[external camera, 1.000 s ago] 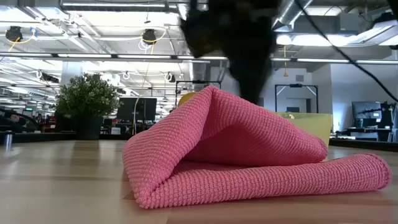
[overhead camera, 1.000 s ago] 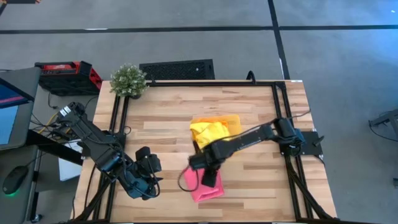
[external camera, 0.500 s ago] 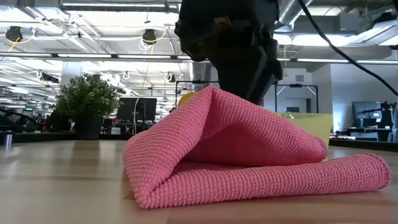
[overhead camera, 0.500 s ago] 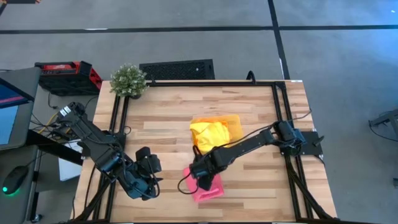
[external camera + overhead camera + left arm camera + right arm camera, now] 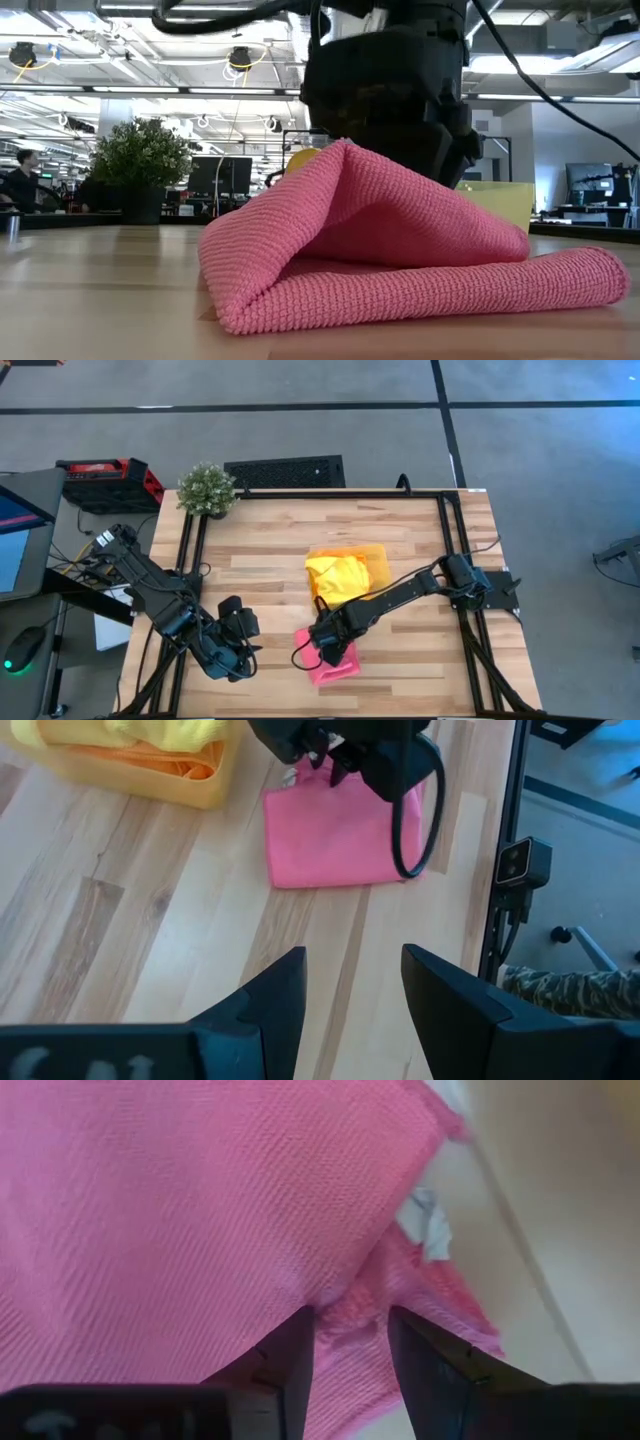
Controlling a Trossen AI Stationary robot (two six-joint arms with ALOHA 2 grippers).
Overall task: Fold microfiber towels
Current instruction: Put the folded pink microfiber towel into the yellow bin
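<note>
In the high view, the right gripper [image 5: 322, 643] is low over the pink towel [image 5: 335, 660], at the towel's edge that faces the tray [image 5: 378, 555]. The right arm reaches across the table [image 5: 270, 540] from its base, stretched out and bent down at the wrist. The yellow towel [image 5: 335, 573] lies heaped in the tray, just behind this gripper. The left gripper [image 5: 243, 650] waits well apart, beside the pink towel, near the table's front edge.

In the low view, the pink towel [image 5: 390, 245] is already doubled, with one raised peak directly under the right gripper's dark body. I judge the step in hand is a further fold of this towel.

In the left wrist view, the left gripper [image 5: 353, 990] has its fingers partly open and holds nothing; the pink towel [image 5: 335, 835] lies ahead of it.

In the right wrist view, the right gripper [image 5: 350, 1345] has its fingers narrow, and a ridge of the pink towel [image 5: 180, 1190] stands between them. The fingers do not yet pinch this ridge. The next move probably calls for a firm pinch, then lifting this edge and carrying it over the rest without dragging the whole cloth.
</note>
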